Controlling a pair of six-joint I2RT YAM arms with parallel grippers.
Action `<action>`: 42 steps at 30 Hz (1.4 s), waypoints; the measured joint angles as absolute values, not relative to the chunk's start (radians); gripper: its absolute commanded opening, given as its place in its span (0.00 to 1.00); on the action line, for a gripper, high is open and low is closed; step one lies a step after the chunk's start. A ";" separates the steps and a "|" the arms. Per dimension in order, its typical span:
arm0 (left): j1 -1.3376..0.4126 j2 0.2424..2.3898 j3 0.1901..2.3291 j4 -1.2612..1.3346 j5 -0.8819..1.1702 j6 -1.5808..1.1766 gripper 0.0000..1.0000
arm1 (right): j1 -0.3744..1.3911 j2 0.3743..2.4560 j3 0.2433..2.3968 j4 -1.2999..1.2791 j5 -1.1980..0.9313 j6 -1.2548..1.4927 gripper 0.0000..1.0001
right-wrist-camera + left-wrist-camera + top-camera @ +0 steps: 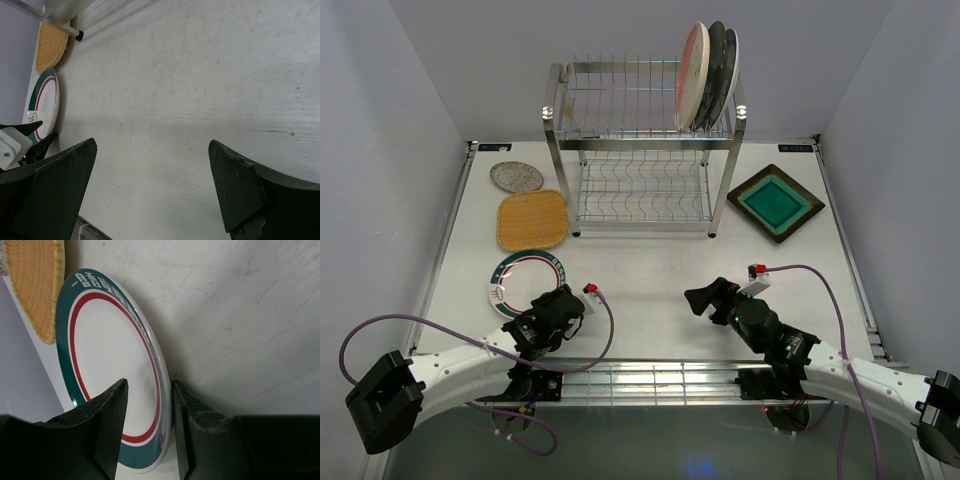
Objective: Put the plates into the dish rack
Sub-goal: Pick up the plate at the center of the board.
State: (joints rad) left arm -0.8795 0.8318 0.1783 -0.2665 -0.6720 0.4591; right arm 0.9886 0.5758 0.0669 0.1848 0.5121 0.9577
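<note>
Your left claw [149, 385] parted, straddling rim of green-rimmed plate [110, 350], flat by bench [650, 270] left edge; likely set for edge pinch. Your right claw [152, 145] gapes wide, empty, near front edge, out of way.

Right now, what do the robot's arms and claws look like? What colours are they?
The left arm and right arm look alike: white links with chunky black joints. A purple cable loops along each one to a small red-and-white plug near the wrist. The left gripper and right gripper each have two matte black, wedge-shaped fingers that are a bit scuffed.
</note>
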 measured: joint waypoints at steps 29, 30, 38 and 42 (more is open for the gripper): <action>-0.912 0.670 0.107 -0.228 -0.747 0.562 0.00 | 0.989 0.598 0.067 0.195 0.482 0.961 0.98; -0.912 0.659 0.109 -0.232 -0.748 0.567 0.00 | 0.989 0.598 0.067 0.197 0.479 0.961 0.98; -0.912 0.611 0.157 -0.247 -0.759 0.596 0.00 | 0.989 0.595 0.067 0.205 0.467 0.962 0.98; -0.912 0.566 0.209 -0.296 -0.737 0.586 0.00 | 0.989 0.586 0.067 0.205 0.466 0.962 0.98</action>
